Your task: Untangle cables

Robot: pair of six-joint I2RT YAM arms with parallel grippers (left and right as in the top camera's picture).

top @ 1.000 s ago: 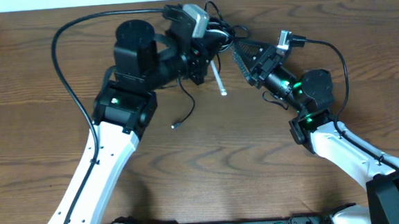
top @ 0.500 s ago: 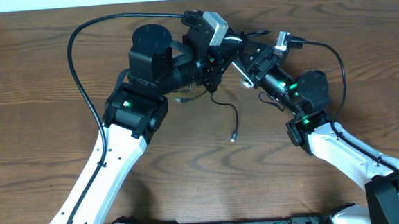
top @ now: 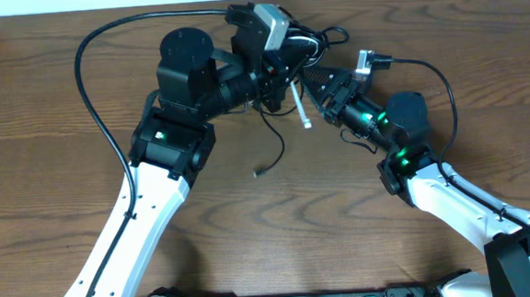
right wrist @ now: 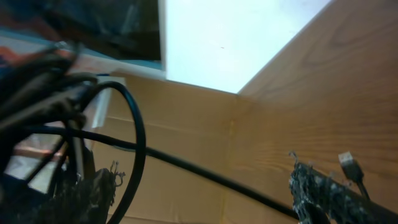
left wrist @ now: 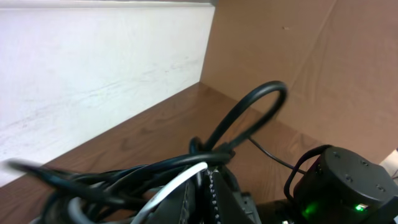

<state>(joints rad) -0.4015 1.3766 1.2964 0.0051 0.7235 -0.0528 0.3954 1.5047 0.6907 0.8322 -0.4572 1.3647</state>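
Cables (top: 312, 41) sit bunched in my left gripper (top: 285, 70), jaws clamped on the tangle, with the white cord (top: 297, 100) hanging just below them. My right gripper (top: 319, 74) gapes wide beside it, one black cord crossing between its jaws.

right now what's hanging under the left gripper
A white cable end and a thin black cable dangle below the left gripper, above the wooden table. The gripper hides where they're held.

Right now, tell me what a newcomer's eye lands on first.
A knot of cables hangs at top centre of the overhead view. The left claw is shut on it; the right claw stands open beside it. A white cable and a black end dangle below.
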